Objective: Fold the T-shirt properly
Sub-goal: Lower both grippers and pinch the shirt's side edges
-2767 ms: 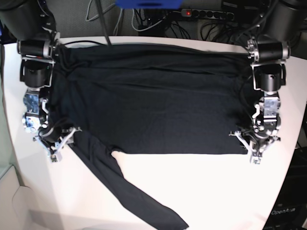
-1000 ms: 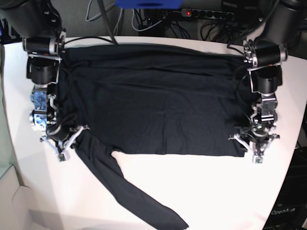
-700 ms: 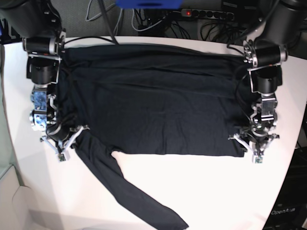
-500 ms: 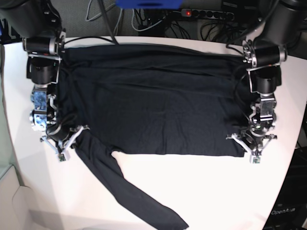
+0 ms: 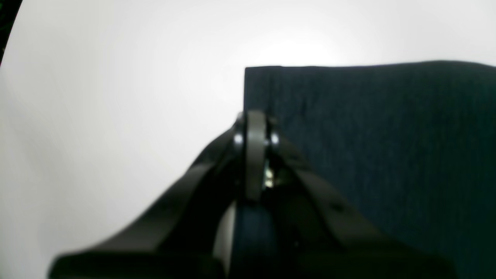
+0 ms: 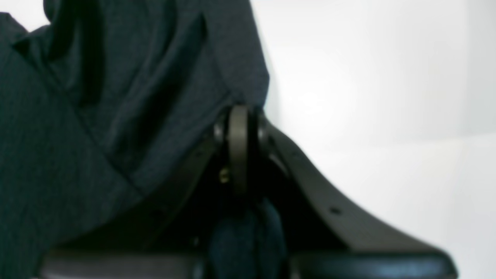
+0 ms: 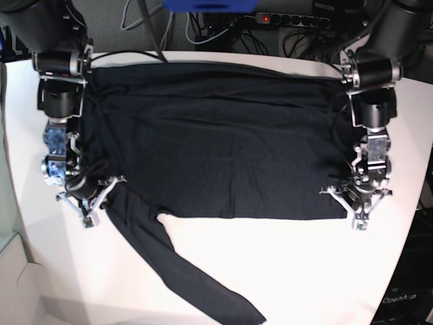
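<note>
Currently the T-shirt [image 7: 216,149] is lying spread flat across the white worktop [image 7: 284,271], with one long sleeve [image 7: 183,271] trailing diagonally toward the front edge. The left end effector [image 7: 358,215] is sitting at the garment's front corner on the base view's right, its jaws clenched; in the left wrist view the fingertips [image 5: 254,131] are meeting right at the side edge of the fabric [image 5: 368,147], and dark cloth is showing between them. The right end effector [image 7: 86,215] is clenched on the T-shirt where the sleeve is joining the body, and folds of cloth [image 6: 116,97] are lying beside its closed fingers [image 6: 237,128].
</note>
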